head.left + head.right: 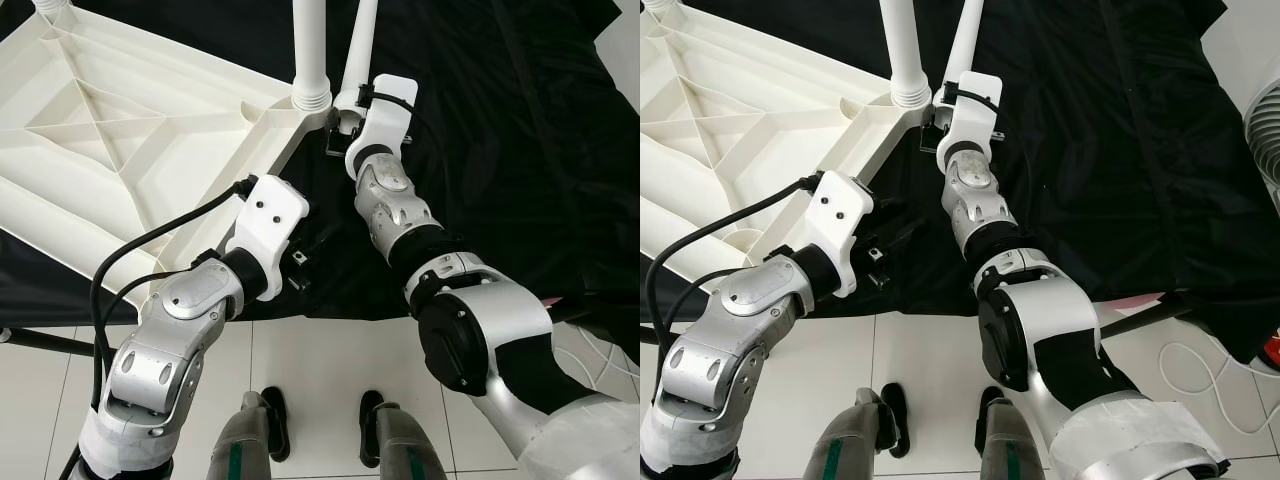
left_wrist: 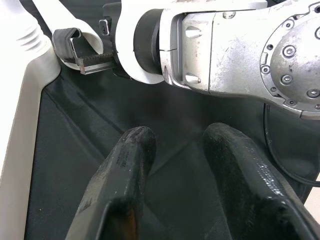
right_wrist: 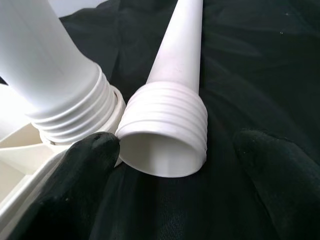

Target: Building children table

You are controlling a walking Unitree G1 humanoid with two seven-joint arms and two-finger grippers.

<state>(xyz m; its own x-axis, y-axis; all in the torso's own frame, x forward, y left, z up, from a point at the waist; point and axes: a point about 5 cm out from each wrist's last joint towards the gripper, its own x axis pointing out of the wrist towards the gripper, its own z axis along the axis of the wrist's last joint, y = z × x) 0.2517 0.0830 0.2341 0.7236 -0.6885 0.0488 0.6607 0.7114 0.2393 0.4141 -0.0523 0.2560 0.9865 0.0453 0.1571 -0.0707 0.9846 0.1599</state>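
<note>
The white plastic table top (image 1: 110,150) lies upside down on a black cloth (image 1: 500,130), ribs facing up. One white leg (image 1: 310,50) stands screwed into its near corner socket. A second, loose leg (image 3: 175,100) lies on the cloth beside that socket, its threaded open end toward my right gripper (image 3: 175,155). That gripper is open, one black finger (image 3: 90,165) at the rim of the threaded end and the other finger clear of it. My left gripper (image 2: 175,145) is open over the cloth by the table top's near edge, with nothing between its fingers.
The cloth ends just ahead of my feet (image 1: 320,420), which stand on white floor tiles. A white wire-cage object (image 1: 1265,130) and a white cable (image 1: 1200,370) lie to the right. A dark bar (image 1: 40,342) sticks out under the cloth at the left.
</note>
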